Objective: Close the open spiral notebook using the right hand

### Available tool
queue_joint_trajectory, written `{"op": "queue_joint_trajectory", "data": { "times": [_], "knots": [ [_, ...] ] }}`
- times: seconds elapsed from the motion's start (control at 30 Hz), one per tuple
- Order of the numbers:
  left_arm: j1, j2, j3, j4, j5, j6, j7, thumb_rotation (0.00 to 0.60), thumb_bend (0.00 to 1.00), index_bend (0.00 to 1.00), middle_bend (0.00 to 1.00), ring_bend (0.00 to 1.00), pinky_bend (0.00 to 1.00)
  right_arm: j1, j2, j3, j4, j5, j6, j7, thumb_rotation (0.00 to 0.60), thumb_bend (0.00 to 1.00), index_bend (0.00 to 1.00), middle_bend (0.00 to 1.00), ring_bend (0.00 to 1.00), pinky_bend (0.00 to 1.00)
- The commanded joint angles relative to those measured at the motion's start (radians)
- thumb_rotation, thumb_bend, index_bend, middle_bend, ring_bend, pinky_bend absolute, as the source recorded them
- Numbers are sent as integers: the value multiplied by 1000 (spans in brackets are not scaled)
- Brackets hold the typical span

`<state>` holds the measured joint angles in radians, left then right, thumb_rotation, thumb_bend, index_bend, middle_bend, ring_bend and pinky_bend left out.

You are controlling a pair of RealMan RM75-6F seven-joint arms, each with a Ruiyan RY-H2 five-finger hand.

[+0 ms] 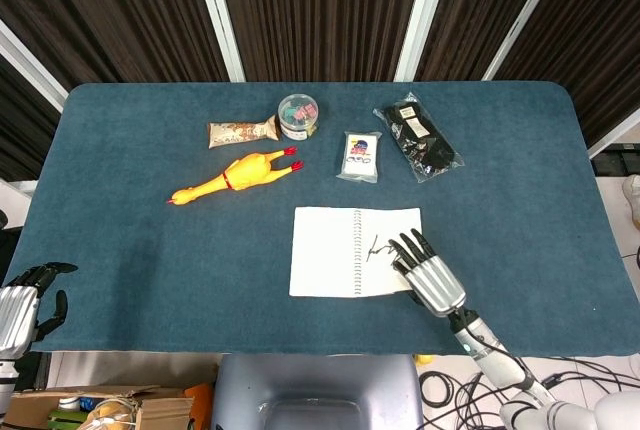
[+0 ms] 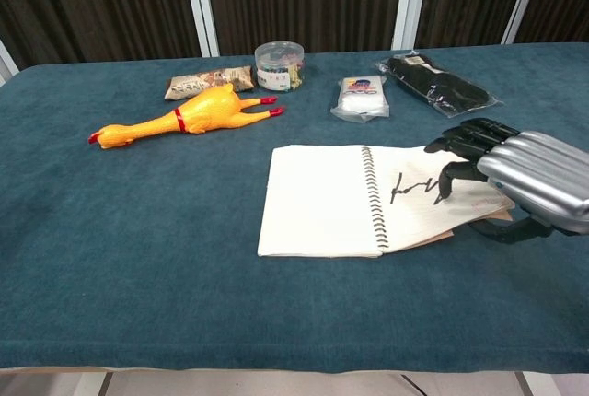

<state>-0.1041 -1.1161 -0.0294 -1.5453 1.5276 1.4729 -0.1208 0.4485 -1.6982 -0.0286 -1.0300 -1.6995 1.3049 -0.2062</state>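
The spiral notebook (image 1: 325, 250) (image 2: 317, 198) lies open near the table's front edge, spiral down the middle, with a black scribble on its right page. My right hand (image 1: 428, 275) (image 2: 520, 175) is over the right page's outer edge, fingers on top and thumb tucked beneath. In the chest view that right side is raised slightly off the cloth. My left hand (image 1: 22, 305) hangs off the table's front left corner, holding nothing, fingers apart.
Behind the notebook lie a yellow rubber chicken (image 1: 235, 175) (image 2: 179, 120), a snack packet (image 1: 241, 131), a round clear tub (image 1: 298, 116), a white packet (image 1: 361, 156) and a black packet (image 1: 418, 140). The blue tablecloth (image 1: 150, 250) covers the table.
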Motion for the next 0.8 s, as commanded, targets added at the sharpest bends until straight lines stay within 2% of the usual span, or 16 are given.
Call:
{"op": "queue_joint_trajectory", "data": {
  "times": [0.03,0.8],
  "knots": [
    [-1,0,0,1,0,-1,-3,600,640,361,361,335,497,13,18,16,-50,5,-8,-36,600,369,396,118,37,63],
    [2,3,1,3,3,8,-14,600,640,361,362,334,497,98,39,63,-243,11,-90,-168,600,354,371,118,36,63]
  ]
}}
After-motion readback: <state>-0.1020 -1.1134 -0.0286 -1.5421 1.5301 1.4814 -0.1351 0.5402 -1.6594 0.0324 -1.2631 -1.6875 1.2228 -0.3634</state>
